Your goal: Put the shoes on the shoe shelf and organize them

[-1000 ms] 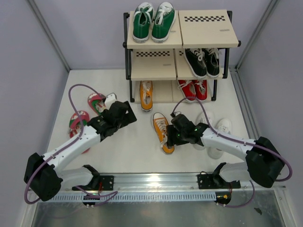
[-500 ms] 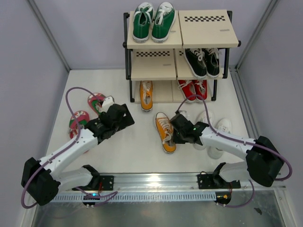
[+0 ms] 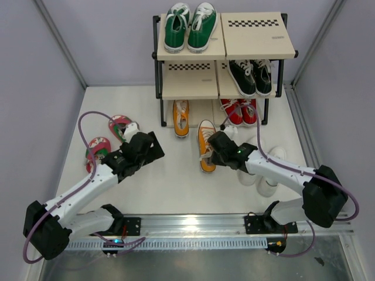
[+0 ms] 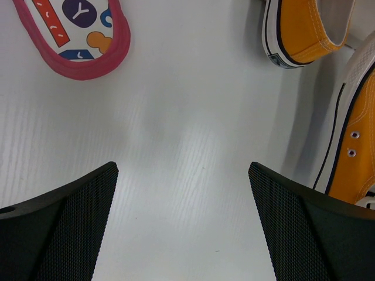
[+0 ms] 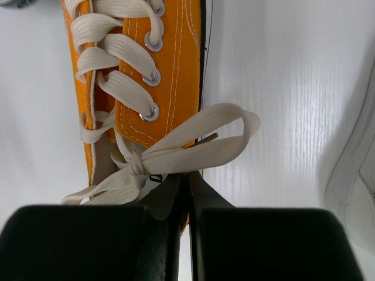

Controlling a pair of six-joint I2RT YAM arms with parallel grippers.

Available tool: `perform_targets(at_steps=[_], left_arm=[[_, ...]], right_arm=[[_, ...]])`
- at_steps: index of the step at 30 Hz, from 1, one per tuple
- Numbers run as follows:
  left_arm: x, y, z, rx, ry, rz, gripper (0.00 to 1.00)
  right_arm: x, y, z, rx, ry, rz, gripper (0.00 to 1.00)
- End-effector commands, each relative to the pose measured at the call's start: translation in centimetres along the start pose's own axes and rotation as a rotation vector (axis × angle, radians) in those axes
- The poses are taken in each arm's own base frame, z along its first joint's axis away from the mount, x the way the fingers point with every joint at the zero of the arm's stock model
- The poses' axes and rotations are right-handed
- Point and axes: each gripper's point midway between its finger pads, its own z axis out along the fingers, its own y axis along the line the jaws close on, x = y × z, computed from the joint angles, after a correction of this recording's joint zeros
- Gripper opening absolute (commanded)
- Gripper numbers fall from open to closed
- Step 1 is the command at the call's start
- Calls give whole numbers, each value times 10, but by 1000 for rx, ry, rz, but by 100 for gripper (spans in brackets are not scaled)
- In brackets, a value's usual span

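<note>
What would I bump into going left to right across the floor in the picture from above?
Pink flip-flops with dotted insoles → left arm's open black end effector → orange canvas sneaker under the shoe shelf → second orange canvas sneaker, pinched by the right end effector → plain white sneakers.

One sneaker [image 3: 181, 117] lies in the shelf [image 3: 258, 38]'s bottom tier, its mate [image 3: 205, 146] before it.

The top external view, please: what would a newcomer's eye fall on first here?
Probably the loose orange sneaker mid-table, with the right arm holding it in shut jaws just in front of the shoe shelf. Next come the green sneakers on the shelf's top left board, and the pink flip-flops lying left of the left arm and its open jaws.
</note>
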Motion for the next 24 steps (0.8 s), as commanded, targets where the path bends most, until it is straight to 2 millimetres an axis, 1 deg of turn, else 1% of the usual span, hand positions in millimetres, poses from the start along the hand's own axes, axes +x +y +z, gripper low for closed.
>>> perform_targets(at_steps=[1, 2, 3, 4, 5, 6, 7, 9, 10, 11, 13, 16, 17, 20, 22, 24], left_arm=[[-4, -4, -1, 24, -21, 5, 97], [-4, -3, -1, 20, -24, 9, 97], [-3, -2, -1, 18, -22, 15, 97], [-4, -2, -2, 21, -27, 14, 97], [-3, -1, -2, 21, -25, 16, 97], [-3, 0, -1, 23, -27, 16, 97], [-4, -1, -2, 30, -30, 14, 97], [-4, -3, -2, 38, -33, 18, 97], [-5, -3, -2, 39, -34, 19, 97], [-5, -3, -2, 38, -33, 23, 97], [-3, -1, -2, 34, -30, 29, 97], [-2, 0, 0, 29, -28, 29, 97], [-2, -1, 0, 31, -28, 30, 97], [-2, -2, 1, 35, -26, 35, 97], [-2, -3, 1, 35, -24, 42, 97], [-2, -4, 2, 37, -26, 44, 97]], right_arm=[[-69, 34, -2, -61, -207, 58, 3], [-78, 40, -4, -66, -224, 62, 3], [-80, 41, -2, -62, -231, 58, 3], [-90, 43, -4, -56, -259, 62, 3], [-95, 43, -3, -52, -273, 62, 3], [-97, 43, 0, -41, -279, 57, 3], [-107, 42, 2, -39, -304, 59, 3], [-111, 39, 13, -24, -293, 61, 3], [-118, 43, 14, -41, -298, 59, 3], [-122, 41, 17, -38, -301, 61, 3], [-131, 47, 21, -55, -323, 54, 3], [-139, 48, 29, -38, -339, 34, 3], [-142, 45, 32, -26, -338, 41, 3], [-146, 46, 42, -28, -334, 50, 3], [-151, 52, 44, -51, -344, 53, 3], [-152, 54, 50, -47, -342, 52, 3]])
